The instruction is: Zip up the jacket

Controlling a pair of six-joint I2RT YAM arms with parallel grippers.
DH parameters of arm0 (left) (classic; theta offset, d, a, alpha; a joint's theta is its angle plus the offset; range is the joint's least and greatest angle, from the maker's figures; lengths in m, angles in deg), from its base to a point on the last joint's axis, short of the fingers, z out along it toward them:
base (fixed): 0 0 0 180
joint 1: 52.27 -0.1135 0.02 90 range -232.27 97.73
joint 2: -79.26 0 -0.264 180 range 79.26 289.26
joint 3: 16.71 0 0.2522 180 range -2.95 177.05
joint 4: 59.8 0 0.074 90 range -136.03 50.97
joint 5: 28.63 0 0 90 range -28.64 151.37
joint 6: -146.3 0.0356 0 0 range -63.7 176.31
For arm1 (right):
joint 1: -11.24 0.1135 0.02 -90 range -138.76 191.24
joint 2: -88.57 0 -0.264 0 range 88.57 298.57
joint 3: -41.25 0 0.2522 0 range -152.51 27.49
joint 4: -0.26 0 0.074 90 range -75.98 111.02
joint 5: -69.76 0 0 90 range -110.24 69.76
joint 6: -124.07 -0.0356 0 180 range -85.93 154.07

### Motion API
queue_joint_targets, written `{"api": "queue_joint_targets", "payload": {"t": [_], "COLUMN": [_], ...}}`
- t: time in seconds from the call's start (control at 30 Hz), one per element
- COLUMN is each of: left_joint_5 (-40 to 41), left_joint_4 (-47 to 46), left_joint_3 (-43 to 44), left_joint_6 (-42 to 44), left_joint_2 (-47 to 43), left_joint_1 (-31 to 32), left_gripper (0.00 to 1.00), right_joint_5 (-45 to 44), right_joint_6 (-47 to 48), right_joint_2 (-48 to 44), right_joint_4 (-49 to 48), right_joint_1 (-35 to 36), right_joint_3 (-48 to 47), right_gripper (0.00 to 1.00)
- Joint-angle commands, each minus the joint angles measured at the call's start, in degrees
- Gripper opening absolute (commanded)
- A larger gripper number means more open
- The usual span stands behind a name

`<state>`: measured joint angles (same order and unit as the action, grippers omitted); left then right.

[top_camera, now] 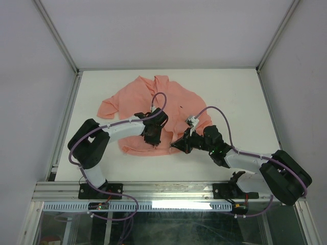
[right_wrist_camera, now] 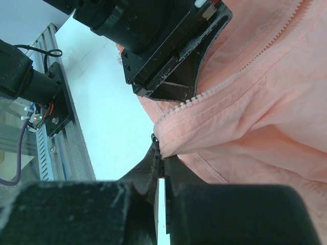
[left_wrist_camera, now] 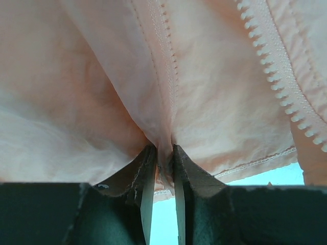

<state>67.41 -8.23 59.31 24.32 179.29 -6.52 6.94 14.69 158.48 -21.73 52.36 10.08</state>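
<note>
Jacket: the jacket [top_camera: 153, 99] is lying open mid-table [top_camera: 235, 97].
Left gripper [left_wrist_camera: 163, 153]: I'm pinching a fabric fold beside the zipper teeth [left_wrist_camera: 171, 66], jaws narrow.
Right gripper [right_wrist_camera: 161, 155]: I'm clamping the hem's zipper end [right_wrist_camera: 168, 115].
Care: I'm aiming to get both rows taut and parallel.

A white table [top_camera: 235, 92] fills the middle of the overhead view, its top matte and evenly lit. Pale grey walls [top_camera: 163, 30] close it in at the back and on both sides, and slim metal posts [top_camera: 57, 38] slant up from the two far corners. Along the near edge runs a silver metal rail [top_camera: 168, 190], with a slotted strip [top_camera: 127, 205] just below it that has a bright patch at its middle. Under that sits a glass pane [top_camera: 168, 227]. The right wrist view shows the ridged rail lying beside the table top
</note>
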Motion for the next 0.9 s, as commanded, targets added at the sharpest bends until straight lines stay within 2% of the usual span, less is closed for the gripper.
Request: {"api": "queue_joint_targets", "payload": {"t": [0.0, 0.17, 0.3, 0.53, 0.87], "left_joint_5": [0.7, 1.2, 0.4, -3.6, -10.5], "left_joint_4": [-0.3, -0.4, -2.5, -11.4, -34.3], "left_joint_3": [2.1, 1.8, -0.1, -7.1, -20.3], "left_joint_6": [1.6, 1.2, 0.9, -0.7, -2.9], "left_joint_2": [0.3, -1.8, -6.1, -15.7, -31.6], "left_joint_1": [0.0, 0.1, -0.1, -2.0, -3.0], "left_gripper": [0.2, 0.06, 0.0, 0.0, 0.0], "right_joint_5": [-1.0, -0.8, -0.8, 0.6, 5.0], "right_joint_6": [0.8, 0.9, 0.9, 0.8, -0.8], "right_joint_2": [-0.8, -0.7, -0.7, -1.5, -2.2], "right_joint_4": [-3.0, -2.9, -2.6, -1.9, -1.7], "right_joint_1": [-0.1, -0.1, -0.1, -0.9, -1.8], "right_joint_3": [-1.3, -1.5, -2.0, -2.9, -6.1], "right_gripper": [0.0, 0.0, 0.0, 0.0, 0.0]}}
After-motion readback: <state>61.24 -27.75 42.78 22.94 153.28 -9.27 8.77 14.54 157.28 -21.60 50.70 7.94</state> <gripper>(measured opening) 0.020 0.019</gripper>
